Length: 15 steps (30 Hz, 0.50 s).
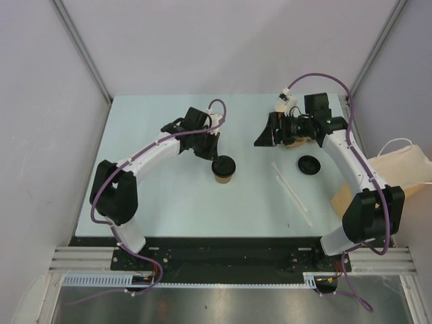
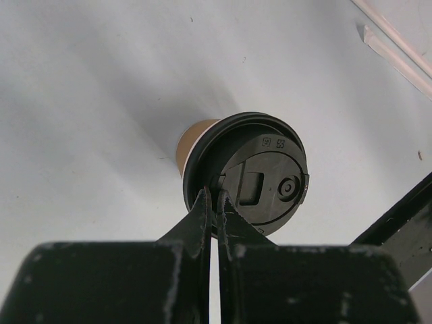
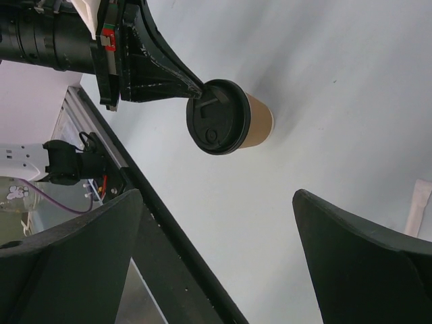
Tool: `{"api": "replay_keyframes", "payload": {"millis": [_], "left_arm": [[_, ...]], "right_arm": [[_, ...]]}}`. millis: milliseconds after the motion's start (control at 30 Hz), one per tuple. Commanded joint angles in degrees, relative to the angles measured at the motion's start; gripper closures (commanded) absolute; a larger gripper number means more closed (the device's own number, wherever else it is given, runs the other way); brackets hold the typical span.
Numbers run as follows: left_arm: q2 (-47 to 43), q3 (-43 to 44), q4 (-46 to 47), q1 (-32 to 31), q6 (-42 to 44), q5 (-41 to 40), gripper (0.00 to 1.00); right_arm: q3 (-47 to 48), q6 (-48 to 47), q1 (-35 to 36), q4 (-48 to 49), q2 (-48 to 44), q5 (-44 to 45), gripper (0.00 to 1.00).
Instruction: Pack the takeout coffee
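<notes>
A kraft-brown paper cup [image 1: 223,175] stands upright mid-table with a black lid [image 2: 260,179] on it. My left gripper [image 2: 216,197] is shut, its tips pinching the far rim of that lid; the top view shows it [image 1: 213,152] just behind the cup. The right wrist view shows the cup [image 3: 256,121] with the left fingertips at its lid. My right gripper [image 3: 216,196] is wide open and empty, above the table right of the cup. A second black lid [image 1: 308,164] lies loose. A brown shape [image 1: 298,140] under my right wrist is mostly hidden; it may be the second cup.
Two white straws [image 1: 291,190] lie right of centre. A brown paper bag with white handles [image 1: 401,165] and a flat cardboard piece [image 1: 339,196] sit at the table's right edge behind my right arm. The black base rail [image 3: 155,223] runs along the near edge.
</notes>
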Motion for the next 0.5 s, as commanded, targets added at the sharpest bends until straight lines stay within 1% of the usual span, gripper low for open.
{"api": "replay_keyframes", "payload": {"millis": [0,233,300,467], "left_arm": [[0.1,2.9,-0.2,0.8,-1.0,1.4,1.0],[1.1,2.9,-0.8,1.1,-0.3,1.5,0.99],[1.1,2.9,-0.7,1.1,-0.2,1.9,0.98],[1.3,3.4,-1.0,1.3,0.0,3.0,0.89]], "right_arm": [[-0.2,-0.6,0.2,1.3,-0.8,-1.8,0.0],[-0.2,-0.4,0.3,1.5,-0.7,-3.4,0.0],[-0.3,-0.6,0.3,1.4,-0.4,-3.5,0.0],[-0.2,-0.6,0.5,1.5,-0.1,-4.0,0.0]]}}
